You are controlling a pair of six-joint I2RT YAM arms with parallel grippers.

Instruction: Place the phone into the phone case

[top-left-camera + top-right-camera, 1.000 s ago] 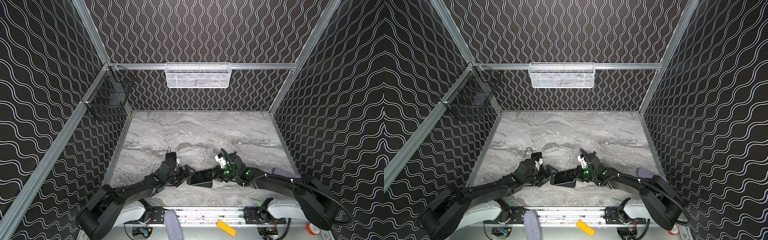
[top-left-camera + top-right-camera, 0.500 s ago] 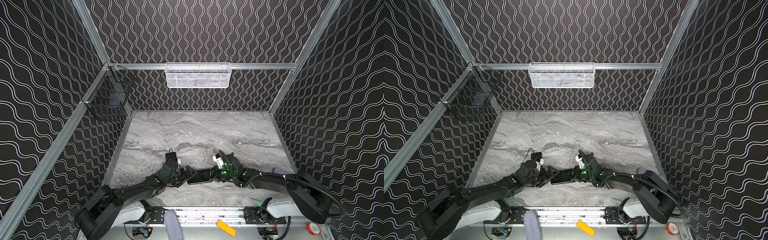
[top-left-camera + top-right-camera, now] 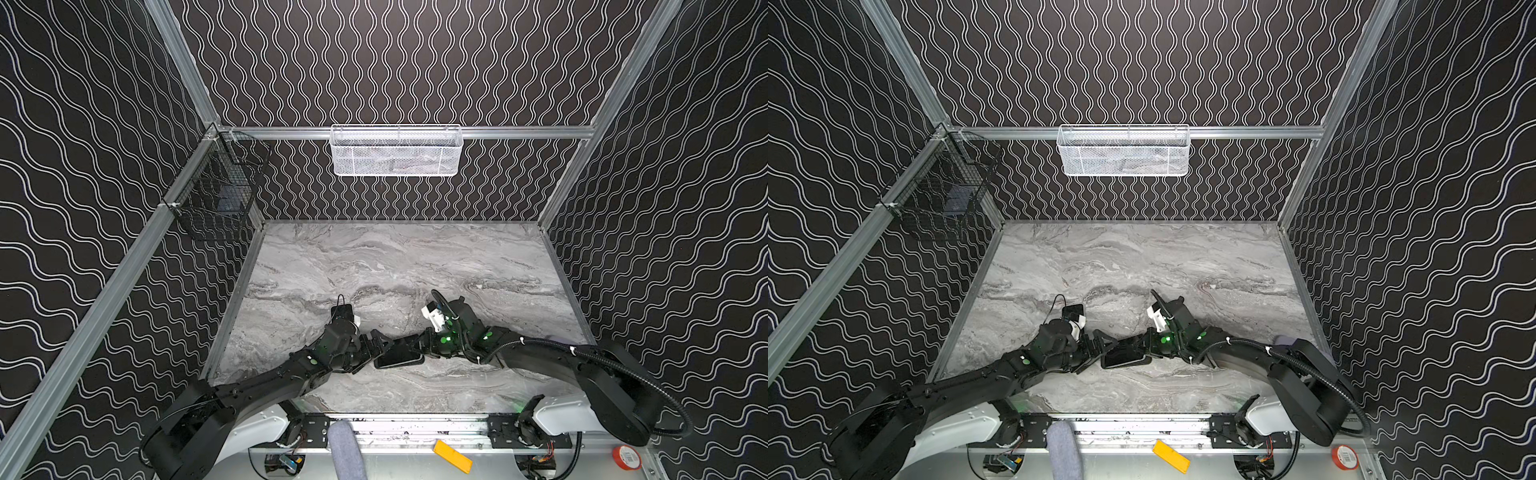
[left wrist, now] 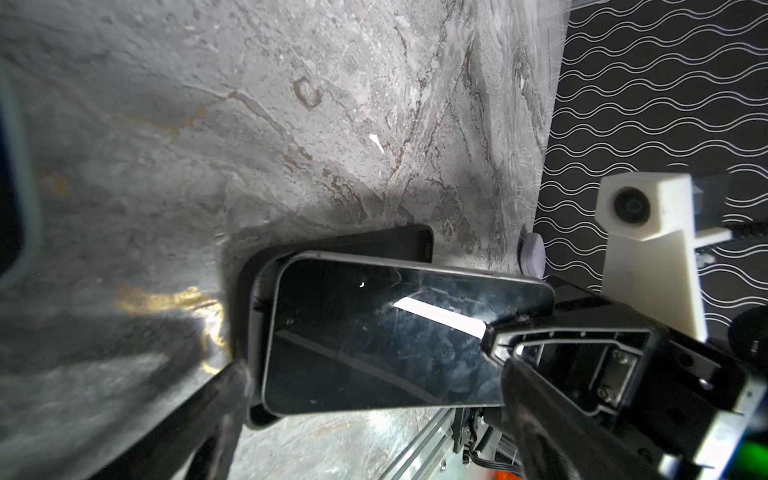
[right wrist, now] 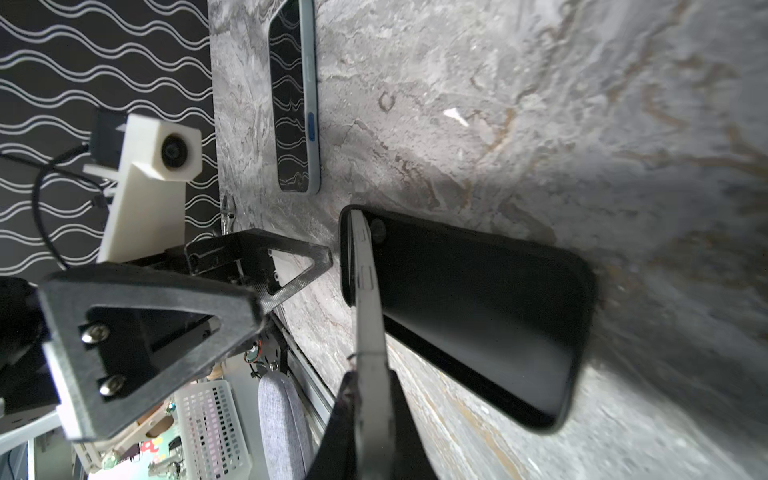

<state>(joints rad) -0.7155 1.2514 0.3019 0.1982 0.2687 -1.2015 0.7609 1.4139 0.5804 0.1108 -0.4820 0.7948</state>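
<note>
Currently the task is partly done. My right pincer (image 5: 370, 388) grips the phone (image 4: 374, 332) by its right end, tilted. The left end appears lodged in the case (image 5: 478, 316), which lies flat on the table (image 3: 374, 266), near centre. My left pincer (image 3: 376, 347) stands wide at the case's left end. Remaining: lower the raised end until seated.

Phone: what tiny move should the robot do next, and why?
Probably lower the held end into the phone case. The right end effector is shut on the phone, which leans with its far end at the case's end and the held end raised. The left end effector is open beside the case.
</note>
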